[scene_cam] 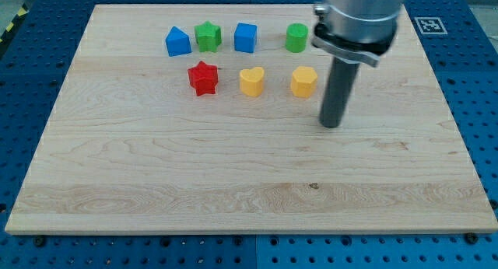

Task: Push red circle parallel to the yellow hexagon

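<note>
My tip (331,126) rests on the wooden board (233,176), a little below and to the right of a yellow hexagon block (304,81), without touching it. A yellow heart (251,81) lies left of the hexagon, and a red star (203,78) lies further left in the same row. No red circle shows. The arm's grey body (359,20) covers part of the board near the view's top right, so a block there would be hidden.
A back row near the view's top holds a blue house-shaped block (177,42), a green star (208,36), a blue cube (245,37) and a green cylinder (296,37). Blue perforated table surrounds the board.
</note>
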Controlling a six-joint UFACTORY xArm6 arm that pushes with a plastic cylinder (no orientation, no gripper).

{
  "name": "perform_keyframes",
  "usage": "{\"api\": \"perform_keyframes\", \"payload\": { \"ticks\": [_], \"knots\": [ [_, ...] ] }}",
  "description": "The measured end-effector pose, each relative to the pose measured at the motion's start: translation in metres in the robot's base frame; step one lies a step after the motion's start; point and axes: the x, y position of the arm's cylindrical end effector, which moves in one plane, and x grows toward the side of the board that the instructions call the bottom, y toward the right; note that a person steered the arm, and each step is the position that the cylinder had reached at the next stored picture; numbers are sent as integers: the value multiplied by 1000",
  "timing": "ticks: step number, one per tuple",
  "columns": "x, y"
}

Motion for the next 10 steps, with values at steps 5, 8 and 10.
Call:
{"api": "perform_keyframes", "payload": {
  "ticks": [5,8,10],
  "knots": [
    [-226,151],
    [-262,107],
    [-199,75]
  ]
}}
